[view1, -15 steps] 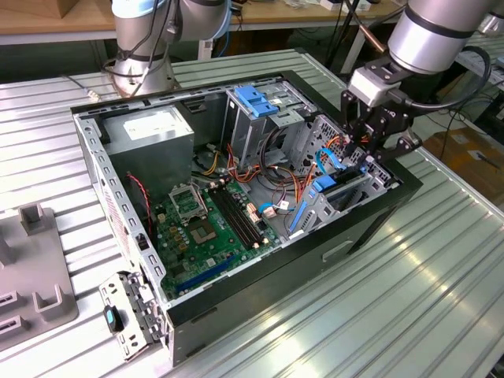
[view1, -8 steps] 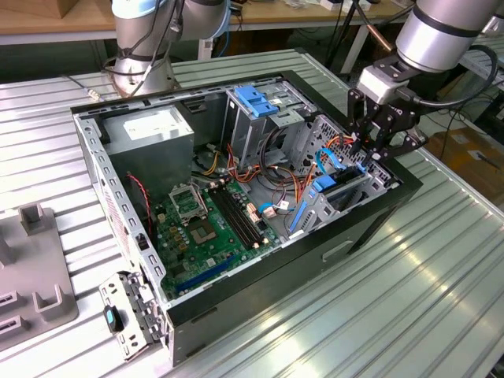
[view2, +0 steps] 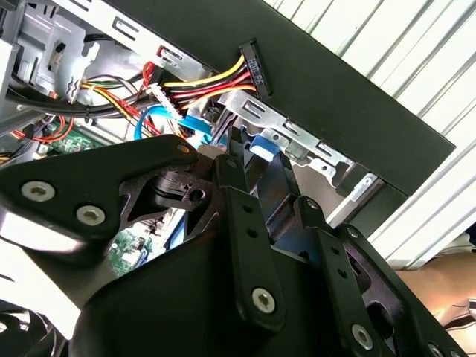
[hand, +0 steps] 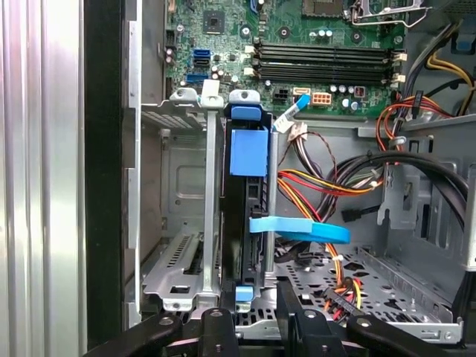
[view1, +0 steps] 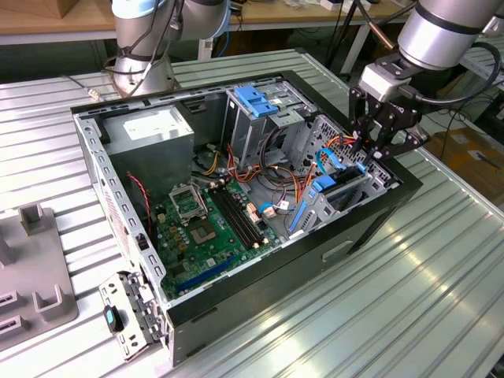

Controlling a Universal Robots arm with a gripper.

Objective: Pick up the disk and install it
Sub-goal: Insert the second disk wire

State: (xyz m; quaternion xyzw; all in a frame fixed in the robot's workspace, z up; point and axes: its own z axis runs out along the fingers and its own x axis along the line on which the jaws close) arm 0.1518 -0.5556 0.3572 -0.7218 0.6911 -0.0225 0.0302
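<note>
I have the gripper (view1: 376, 151) low over the drive bay (hand: 182, 245) at the open computer case's (view1: 126, 213) corner, jaws clamped on the disk (hand: 249, 223), which stands edgewise, mostly slid in but not fully seated.

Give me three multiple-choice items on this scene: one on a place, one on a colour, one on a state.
1. In the exterior view, the gripper is
A. over the drive bay at the case's right end
B. over the grey power supply
C. outside the case, over the table

2. The plastic rails on the disk are
A. red
B. green
C. blue

3. The computer case is
A. closed
B. open, motherboard exposed
C. stripped of all cables

Key: 1 A, the gripper hangs at the bay. 2 C, the first wrist view shows blue plastic. 3 B, the board lies in plain sight.
</note>
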